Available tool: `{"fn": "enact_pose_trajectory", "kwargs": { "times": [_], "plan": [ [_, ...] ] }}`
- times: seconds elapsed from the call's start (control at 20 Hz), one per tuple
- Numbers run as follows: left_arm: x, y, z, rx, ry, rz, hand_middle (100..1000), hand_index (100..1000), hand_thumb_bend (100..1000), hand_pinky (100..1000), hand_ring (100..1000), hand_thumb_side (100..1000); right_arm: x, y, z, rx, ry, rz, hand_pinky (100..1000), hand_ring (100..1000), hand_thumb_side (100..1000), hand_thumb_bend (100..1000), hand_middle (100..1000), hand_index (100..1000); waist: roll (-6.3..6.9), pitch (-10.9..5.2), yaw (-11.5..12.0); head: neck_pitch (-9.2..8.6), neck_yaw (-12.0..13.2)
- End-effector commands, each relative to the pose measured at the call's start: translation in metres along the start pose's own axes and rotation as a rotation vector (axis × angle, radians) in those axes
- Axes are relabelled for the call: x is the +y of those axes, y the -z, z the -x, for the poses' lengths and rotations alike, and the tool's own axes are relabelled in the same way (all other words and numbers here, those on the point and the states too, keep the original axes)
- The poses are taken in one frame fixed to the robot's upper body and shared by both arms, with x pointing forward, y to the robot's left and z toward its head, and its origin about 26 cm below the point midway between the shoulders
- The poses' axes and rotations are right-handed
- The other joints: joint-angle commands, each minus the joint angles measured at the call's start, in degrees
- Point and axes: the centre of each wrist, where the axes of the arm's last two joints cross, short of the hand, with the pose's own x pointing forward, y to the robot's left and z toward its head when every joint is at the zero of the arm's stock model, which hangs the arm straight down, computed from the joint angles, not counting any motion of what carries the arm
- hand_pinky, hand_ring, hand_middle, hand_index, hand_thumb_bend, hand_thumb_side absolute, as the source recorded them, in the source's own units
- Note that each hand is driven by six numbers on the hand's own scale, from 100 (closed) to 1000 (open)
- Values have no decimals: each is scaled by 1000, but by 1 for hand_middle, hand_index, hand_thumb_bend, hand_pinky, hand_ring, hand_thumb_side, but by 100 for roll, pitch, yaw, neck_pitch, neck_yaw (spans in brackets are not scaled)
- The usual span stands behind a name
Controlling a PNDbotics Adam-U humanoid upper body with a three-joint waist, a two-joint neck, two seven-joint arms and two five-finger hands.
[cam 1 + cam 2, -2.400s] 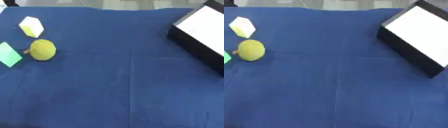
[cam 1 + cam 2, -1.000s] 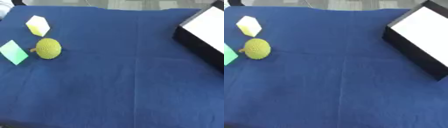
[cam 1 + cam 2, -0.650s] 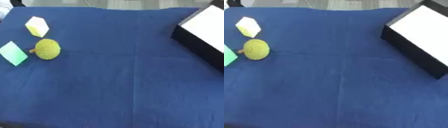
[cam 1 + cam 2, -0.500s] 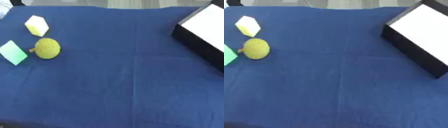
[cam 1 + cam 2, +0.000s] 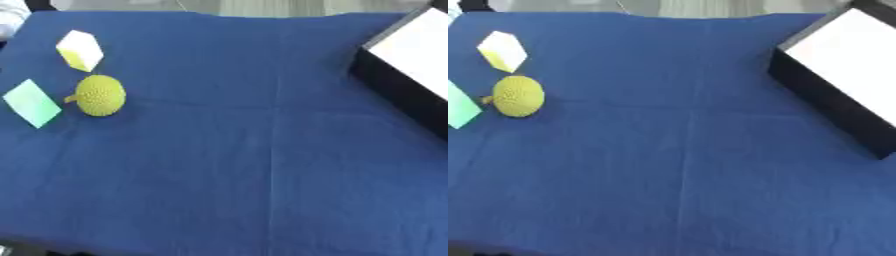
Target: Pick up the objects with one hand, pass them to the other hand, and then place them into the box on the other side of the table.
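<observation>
Left eye view: no hands visible, state unknown; fruit, block, card lie left-arm side, box right.

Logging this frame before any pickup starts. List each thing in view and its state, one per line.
Yellow-and-white block: on the cloth, far left, untouched.
Yellow bumpy ball: on the cloth, just in front of the block, not held.
Green flat piece: lying on the cloth, left of the ball.
Black box: right side, open top, white inside, nothing visible in it.
Blue cloth: spread over the table, lightly creased.
Both hands: not in view.

No part of the robot visible.
</observation>
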Motion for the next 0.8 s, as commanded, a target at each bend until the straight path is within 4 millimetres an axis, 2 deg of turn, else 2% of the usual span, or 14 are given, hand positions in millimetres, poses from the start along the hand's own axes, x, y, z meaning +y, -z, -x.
{"fn": "enact_pose_trajectory", "kwargs": {
  "times": [0.05, 0.65, 0.8],
  "plan": [
    [32, -8, 2, 45, 75, -16, 741, 841, 844, 810, 809, 345, -5, 7, -16, -46, -45, -17, 882, 1000, 329, 100, 891, 879, 17, -13, 17, 2, 78],
    [27, 4, 4, 132, 169, 106, 754, 819, 869, 836, 818, 355, -12, 11, -19, -82, -52, -31, 881, 1000, 312, 100, 887, 877, -19, -43, 5, 25, 111],
    [17, 11, 4, 147, 190, 179, 756, 815, 873, 844, 820, 371, -11, 12, -18, -85, -60, -54, 880, 1000, 308, 100, 886, 876, -56, -64, 5, 5, 130]
  ]
}}
